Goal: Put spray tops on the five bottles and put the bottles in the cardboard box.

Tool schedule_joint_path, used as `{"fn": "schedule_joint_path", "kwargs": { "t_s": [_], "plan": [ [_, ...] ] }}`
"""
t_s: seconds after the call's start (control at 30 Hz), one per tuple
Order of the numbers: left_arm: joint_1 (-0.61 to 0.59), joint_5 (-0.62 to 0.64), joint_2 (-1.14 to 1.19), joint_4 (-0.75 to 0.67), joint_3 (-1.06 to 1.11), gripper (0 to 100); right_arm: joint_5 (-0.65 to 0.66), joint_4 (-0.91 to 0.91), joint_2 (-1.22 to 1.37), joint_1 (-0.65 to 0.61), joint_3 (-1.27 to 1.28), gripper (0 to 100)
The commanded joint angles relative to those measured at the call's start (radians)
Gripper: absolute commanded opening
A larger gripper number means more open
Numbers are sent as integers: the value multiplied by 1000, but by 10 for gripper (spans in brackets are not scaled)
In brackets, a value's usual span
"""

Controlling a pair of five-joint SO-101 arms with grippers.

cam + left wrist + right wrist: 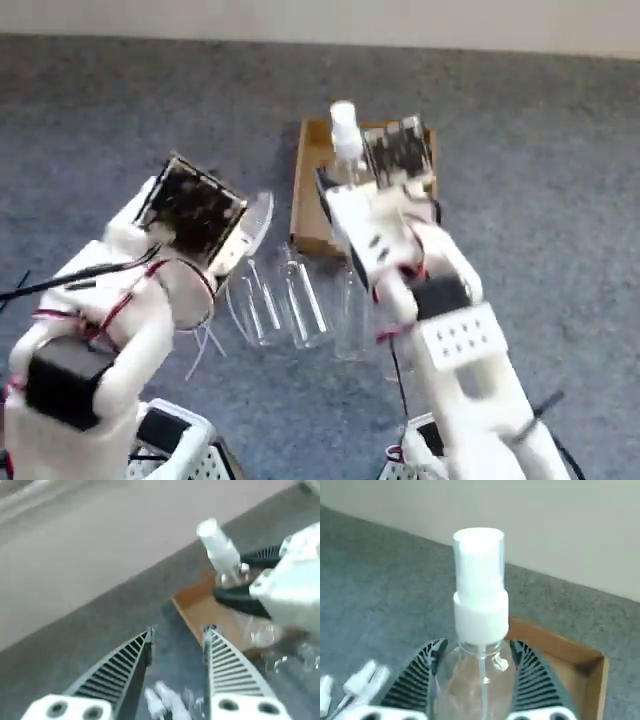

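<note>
My right gripper (348,182) is shut on a clear bottle (470,680) capped with a white spray top (480,587), held upright above the cardboard box (308,190). The box's brown rim (572,652) lies just beyond the bottle. My left gripper (177,637) hangs open and holds nothing, over the grey carpet just short of the box (200,611). From there the other arm's gripper shows with the capped bottle (218,546). Several clear bottles (285,300) without tops lie side by side on the carpet between the two arms.
Loose white spray tops (164,701) lie on the carpet below my left gripper. Thin dip tubes (205,345) rest near the left arm. Grey carpet stretches open to the left and right of the box.
</note>
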Motion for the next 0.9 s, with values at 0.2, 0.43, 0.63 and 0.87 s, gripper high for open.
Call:
{"fn": "schedule_joint_path", "kwargs": {
  "t_s": [0.2,0.43,0.63,0.87],
  "plan": [
    [-21,164,-5,-466,486,232,-98,355,412,-73,-631,3],
    [-19,169,-7,-494,490,224,-100,430,478,-114,-728,3],
    [-21,170,-47,-470,481,224,-100,446,479,-119,-731,3],
    [-24,167,-173,-505,567,224,-101,515,475,-160,-734,3]
  ]
}}
